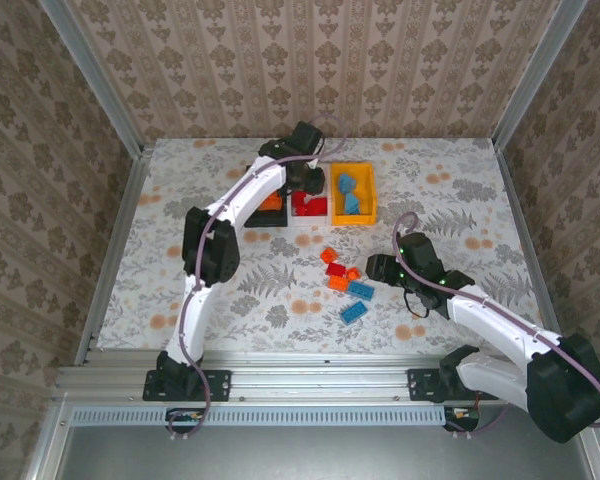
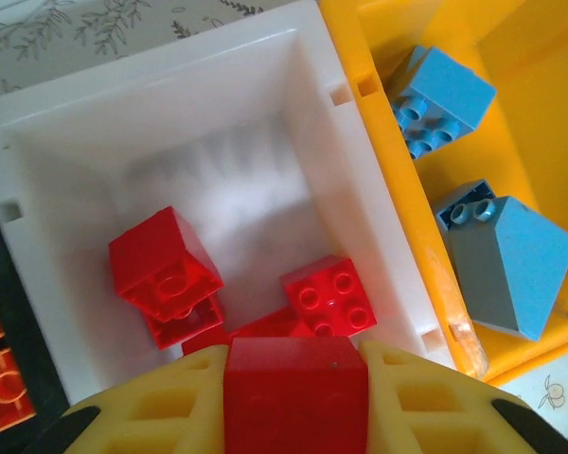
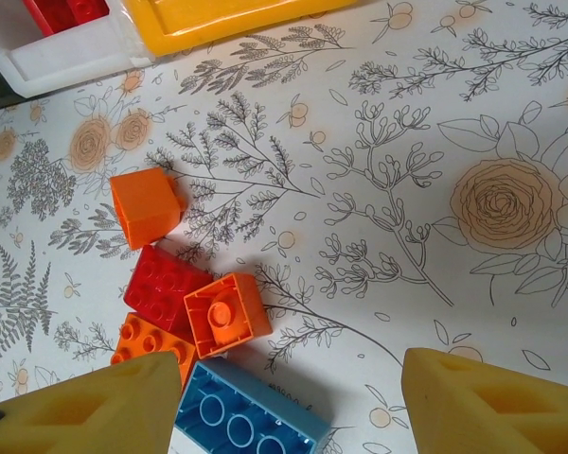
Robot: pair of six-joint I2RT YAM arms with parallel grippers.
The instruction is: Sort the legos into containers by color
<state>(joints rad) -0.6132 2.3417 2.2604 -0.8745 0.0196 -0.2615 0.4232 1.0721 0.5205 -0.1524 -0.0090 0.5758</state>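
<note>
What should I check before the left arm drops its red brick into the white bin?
1. Left fingers shut on the small red plastic brick: ok.
2. That brick hangs over the white rectangular plastic bin: ok.
3. Only red bricks lie in that bin: ok.
4. Yellow-orange plastic bin holds only light blue bricks: ok.
5. Right fingers open over the loose bricks on the table, apart from the bins: ok.
6. Black plastic bin contents beyond two orange bricks: cannot tell.

Black bin [image 1: 263, 220] mostly beneath the left arm [image 1: 242, 195]; blue brick [image 3: 241, 416] partly off the bottom edge.
</note>
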